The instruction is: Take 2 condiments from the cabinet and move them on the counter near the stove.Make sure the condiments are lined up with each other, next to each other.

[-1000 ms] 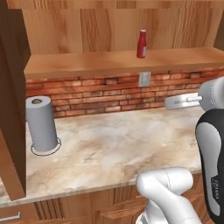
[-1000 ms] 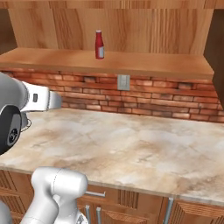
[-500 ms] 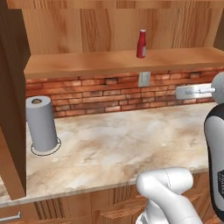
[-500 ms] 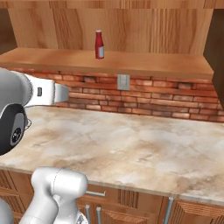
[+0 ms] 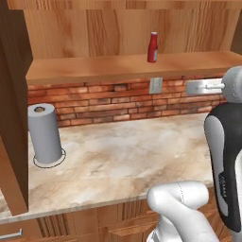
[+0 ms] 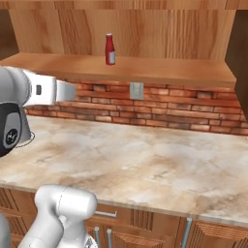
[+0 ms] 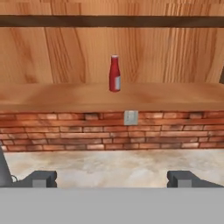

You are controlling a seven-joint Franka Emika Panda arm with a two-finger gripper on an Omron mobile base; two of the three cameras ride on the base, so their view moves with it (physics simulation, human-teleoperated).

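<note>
My two base cameras look forward and down from behind me, left and right, sharing the beige marbled stone counter (image 5: 123, 156) and brown wood-grain cabinet shelf (image 6: 145, 70); my hand camera faces that shelf level.

White glossy arm (image 5: 179, 208), rounded link shells, dark grey-black joint covers. Small pale lettering on the dark panel at 4 o'clock in left base view. Gripper (image 7: 113, 178): two small dark grey blocky fingertips (image 7: 40, 178).

A grey paper towel roll (image 5: 44, 132) stands upright on a thin ring base, well to the pincer's left and lower. A red brick backsplash (image 7: 65, 131) runs ahead of the pincer, with a grey wall outlet (image 7: 130, 117) set into it.
</note>
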